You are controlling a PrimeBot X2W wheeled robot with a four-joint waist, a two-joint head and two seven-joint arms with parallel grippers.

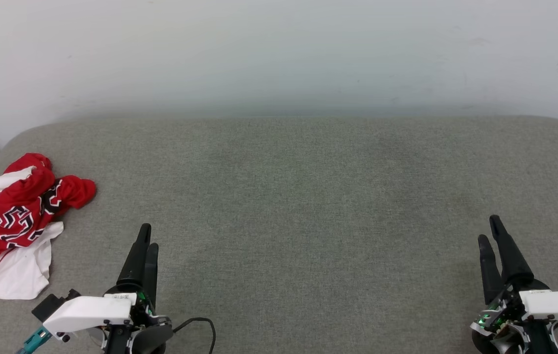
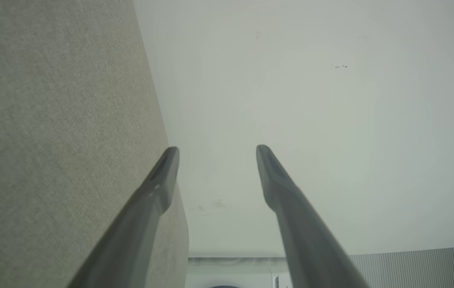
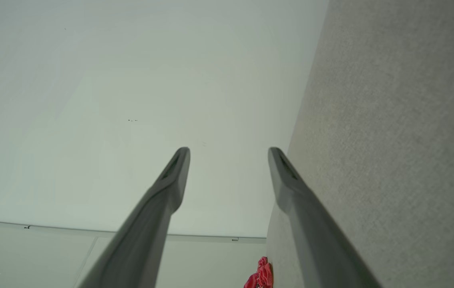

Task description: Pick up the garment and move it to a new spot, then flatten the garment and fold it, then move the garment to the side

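- The left gripper (image 1: 149,236) sits at the lower left of the head view, above the grey fabric surface (image 1: 308,196), its 2 long dark fingers pointing toward the wall.
- In the left wrist view, the fingers (image 2: 279,180) stand wide apart with nothing between them; the gripper holds nothing.
- A black cable (image 1: 200,322) loops over the surface just beside the left wrist, and a teal connector (image 1: 33,339) pokes out behind its white housing.
- The right gripper (image 1: 488,228) sits at the lower right of the head view, also above the surface and pointing toward the wall.
- The right wrist view shows its 2 fingers (image 3: 171,180) spread equally wide, empty.
- The garment (image 1: 18,211), a red jersey with white panels, striped trim and black white-outlined lettering, lies crumpled in a heap at the far left edge of the surface.
- It lies near the left gripper, ahead of it and to its left, touching neither gripper and well apart from the right one.
- A small red part of it shows low in the right wrist view, at the edge of the surface.
- The white wall (image 1: 279,49) rises behind the surface, with a few dark scuffs at its upper right.
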